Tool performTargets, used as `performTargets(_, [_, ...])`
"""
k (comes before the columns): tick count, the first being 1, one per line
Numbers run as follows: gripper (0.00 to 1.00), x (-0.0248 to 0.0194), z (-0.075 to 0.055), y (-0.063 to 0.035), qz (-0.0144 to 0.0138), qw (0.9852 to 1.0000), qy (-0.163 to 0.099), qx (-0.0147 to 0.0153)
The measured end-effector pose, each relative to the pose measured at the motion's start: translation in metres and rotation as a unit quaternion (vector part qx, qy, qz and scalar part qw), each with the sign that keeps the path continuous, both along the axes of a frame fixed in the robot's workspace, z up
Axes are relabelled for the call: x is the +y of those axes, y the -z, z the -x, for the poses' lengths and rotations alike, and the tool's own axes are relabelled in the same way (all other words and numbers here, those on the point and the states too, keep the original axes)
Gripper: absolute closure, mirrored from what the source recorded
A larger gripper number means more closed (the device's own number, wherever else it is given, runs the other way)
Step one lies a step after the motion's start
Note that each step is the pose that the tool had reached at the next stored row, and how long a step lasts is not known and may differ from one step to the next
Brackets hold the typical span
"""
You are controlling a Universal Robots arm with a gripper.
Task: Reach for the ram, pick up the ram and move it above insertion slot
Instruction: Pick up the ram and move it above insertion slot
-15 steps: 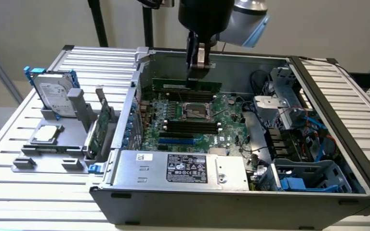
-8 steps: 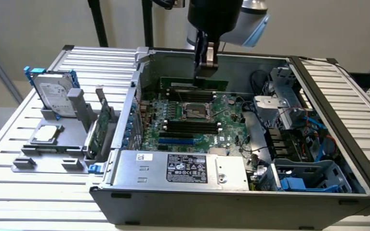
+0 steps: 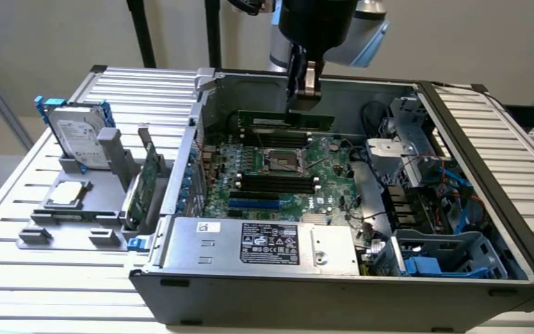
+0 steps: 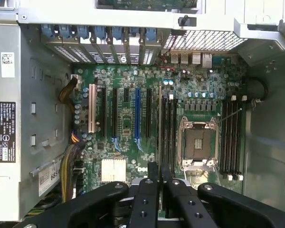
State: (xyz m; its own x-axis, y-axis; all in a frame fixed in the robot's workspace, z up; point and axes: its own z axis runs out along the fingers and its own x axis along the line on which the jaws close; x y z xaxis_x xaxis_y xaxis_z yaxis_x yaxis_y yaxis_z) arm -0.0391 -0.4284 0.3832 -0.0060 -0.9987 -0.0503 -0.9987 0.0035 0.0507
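- One ram (image 3: 290, 120) — a long, thin green stick seen edge-on, level, hanging above the motherboard (image 3: 277, 167) near the case's back wall.
- One gripper (image 3: 303, 97), its fingers (image 4: 153, 173) closed on the ram's top edge (the stick shows as a thin sliver between them in the wrist view).
- One open computer case (image 3: 489, 139) lying on the slatted surface (image 3: 26, 202).
- One empty CPU socket (image 4: 197, 144), with dark memory slots (image 4: 231, 137) on both sides of it.
- One hard drive (image 3: 77, 136) and one green expansion card (image 3: 144, 184) — both upright in a grey holder (image 3: 72, 223) at the exterior view's left.
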Motion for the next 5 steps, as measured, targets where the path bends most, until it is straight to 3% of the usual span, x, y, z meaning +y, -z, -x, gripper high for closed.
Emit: performTargets(5, [0.87, 0.0, -0.0001, 0.0, 0.0, 1.0, 0.0, 0.0])
